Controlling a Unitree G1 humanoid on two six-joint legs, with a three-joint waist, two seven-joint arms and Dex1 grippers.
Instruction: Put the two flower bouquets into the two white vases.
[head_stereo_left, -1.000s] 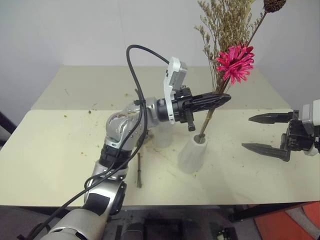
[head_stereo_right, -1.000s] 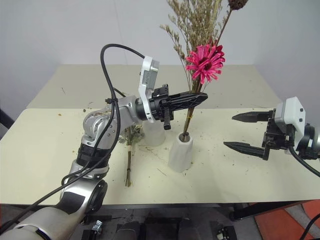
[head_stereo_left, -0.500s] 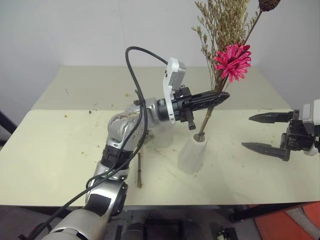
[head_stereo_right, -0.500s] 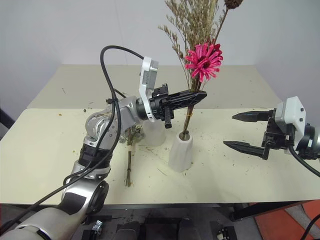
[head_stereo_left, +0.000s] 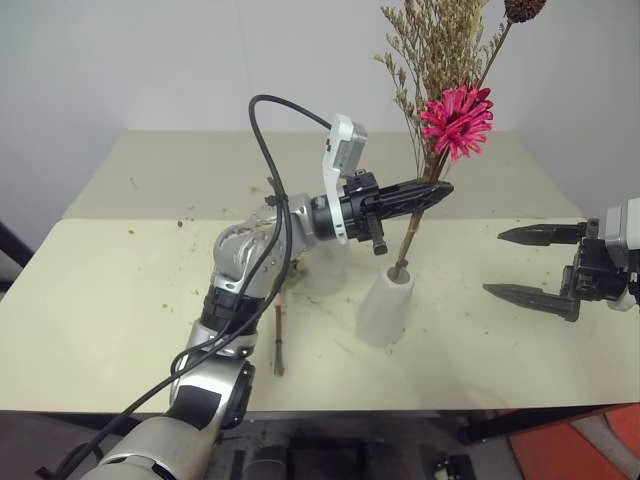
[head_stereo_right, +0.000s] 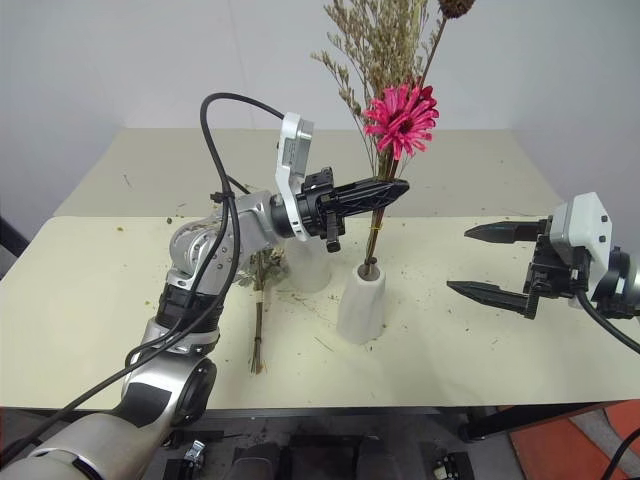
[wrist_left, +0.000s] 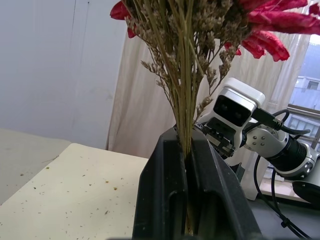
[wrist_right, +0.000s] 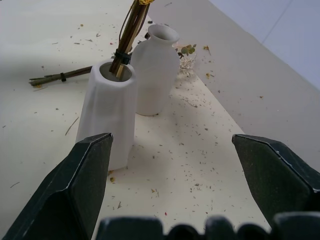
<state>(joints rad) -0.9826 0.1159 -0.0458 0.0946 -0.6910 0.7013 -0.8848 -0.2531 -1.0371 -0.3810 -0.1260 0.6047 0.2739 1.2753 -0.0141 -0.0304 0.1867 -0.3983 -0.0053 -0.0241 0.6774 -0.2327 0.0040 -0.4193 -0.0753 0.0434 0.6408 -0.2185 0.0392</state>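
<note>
While the left gripper (head_stereo_left: 425, 192) stays out of the text's past and simply clamps its black fingers on the stems of the dried bouquet (head_stereo_left: 440, 95), the stem ends sit inside the mouth of the tapered white vase (head_stereo_left: 386, 307) near the middle of the cream table (head_stereo_left: 120, 300). Beige sprigs, a magenta daisy (head_stereo_left: 457, 118) and a brown seed ball (head_stereo_left: 524, 8) rise high above the grip, leaning slightly toward the robot's right. The right gripper (head_stereo_left: 535, 266) hovers well apart to the right, jaws spread wide and holding nothing. Behind the tapered vase stands the rounded bottle vase (wrist_right: 154, 70), empty. Beside it on the tabletop lies the second bouquet (head_stereo_right: 258, 315); its stems show plainly, its blooms mostly hidden behind the left arm.

Judging from this moment, the first placement looks nearly done, with release remaining. The risk lies in the top-heavy bunch: the vase is small and light-looking, and the tall stems lean, so letting go abruptly could let the bouquet swing over and tip the vase. A sideways drag of the fingers on withdrawal could do the same, or knock the bottle vase just behind. How deep the stems reach inside cannot be told.
</note>
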